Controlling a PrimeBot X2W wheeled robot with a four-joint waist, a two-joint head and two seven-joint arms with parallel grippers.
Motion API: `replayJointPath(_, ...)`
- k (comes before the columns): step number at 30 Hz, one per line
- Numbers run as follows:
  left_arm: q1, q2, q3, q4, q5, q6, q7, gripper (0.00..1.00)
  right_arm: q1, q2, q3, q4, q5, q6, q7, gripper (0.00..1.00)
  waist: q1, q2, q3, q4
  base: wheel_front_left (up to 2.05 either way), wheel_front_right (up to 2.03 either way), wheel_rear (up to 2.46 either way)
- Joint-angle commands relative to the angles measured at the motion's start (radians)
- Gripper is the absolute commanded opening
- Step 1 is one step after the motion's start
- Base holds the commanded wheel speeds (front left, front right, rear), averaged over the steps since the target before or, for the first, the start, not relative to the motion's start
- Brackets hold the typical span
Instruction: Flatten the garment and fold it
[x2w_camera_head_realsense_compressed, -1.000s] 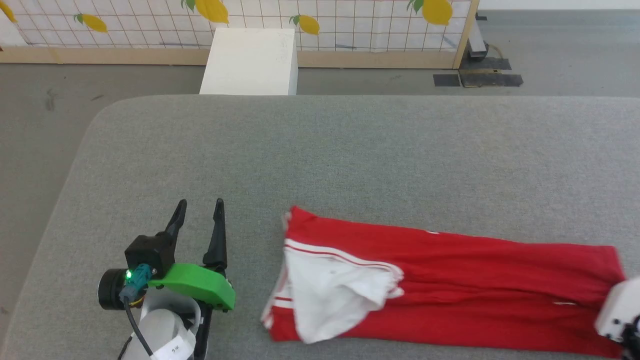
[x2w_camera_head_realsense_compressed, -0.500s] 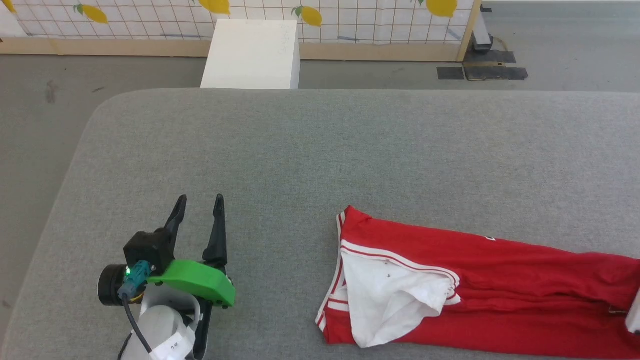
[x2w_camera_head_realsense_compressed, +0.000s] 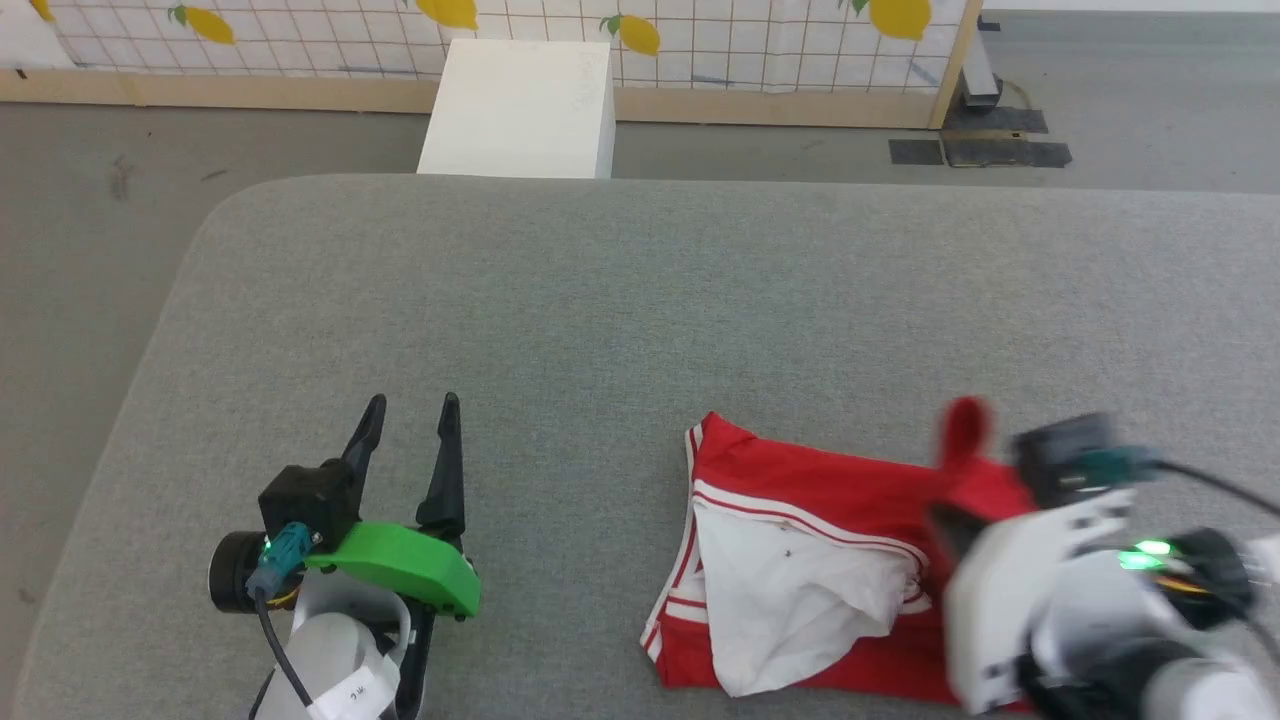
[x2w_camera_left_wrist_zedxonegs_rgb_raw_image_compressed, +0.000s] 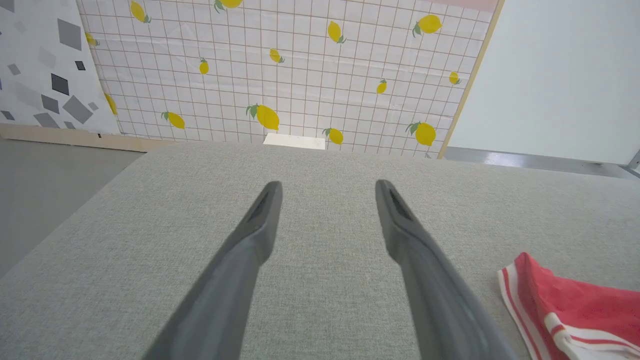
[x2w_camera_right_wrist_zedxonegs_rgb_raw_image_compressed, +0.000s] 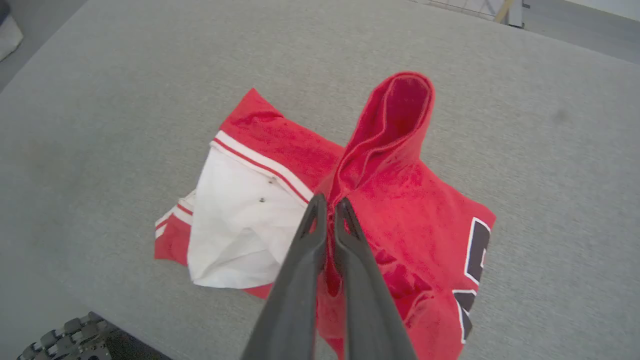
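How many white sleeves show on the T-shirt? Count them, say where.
1. The white sleeve lies at the end of the T-shirt nearest the left pincer; another may be hidden in folds.

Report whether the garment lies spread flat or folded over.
Folded over, not flat: the right gripper, shut on the garment, holds a red flap above its body.

Print (x2w_camera_right_wrist_zedxonegs_rgb_raw_image_compressed: 474, 250) on garment (x2w_camera_right_wrist_zedxonegs_rgb_raw_image_compressed: 410, 200) unreadable

Red garment (x2w_camera_head_realsense_compressed: 800, 478) with white sleeve (x2w_camera_head_realsense_compressed: 790, 585) and striped trim; grey table (x2w_camera_head_realsense_compressed: 600, 300); lemon-patterned grid backdrop (x2w_camera_left_wrist_zedxonegs_rgb_raw_image_compressed: 300, 75).
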Motion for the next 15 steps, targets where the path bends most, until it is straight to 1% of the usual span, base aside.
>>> replayJointPath(1,-0.020,-0.004,0.001,0.004,0.013,-0.006,-0.004,1.00,-0.026,0.002,0.054,0.011,0.000,-0.002,0.001,0.00,0.0000,0.0000,0.004,0.007,0.00,0.00,0.00)
replayJointPath(4,-0.027,-0.006,-0.002,0.009,0.014,-0.010,-0.004,1.00,-0.084,0.002,0.173,0.090,-0.018,-0.002,-0.026,0.00,0.0000,0.0000,0.010,0.022,0.00,0.00,0.00)
replayJointPath(6,-0.032,-0.008,-0.005,0.010,0.014,-0.013,-0.004,1.00,-0.123,0.002,0.223,0.160,-0.016,-0.002,-0.056,0.00,0.0000,0.0000,0.018,0.033,0.00,0.00,0.00)
replayJointPath(10,-0.042,-0.011,-0.009,0.013,0.013,-0.016,-0.004,1.00,-0.198,0.002,0.284,0.312,0.004,-0.002,-0.128,0.00,0.0000,0.0000,0.033,0.054,0.00,0.00,0.00)
replayJointPath(15,-0.051,-0.014,-0.013,0.015,0.011,-0.019,-0.004,1.00,-0.275,0.002,0.331,0.486,0.051,-0.002,-0.205,0.00,0.0000,0.0000,0.051,0.074,0.00,0.00,0.00)
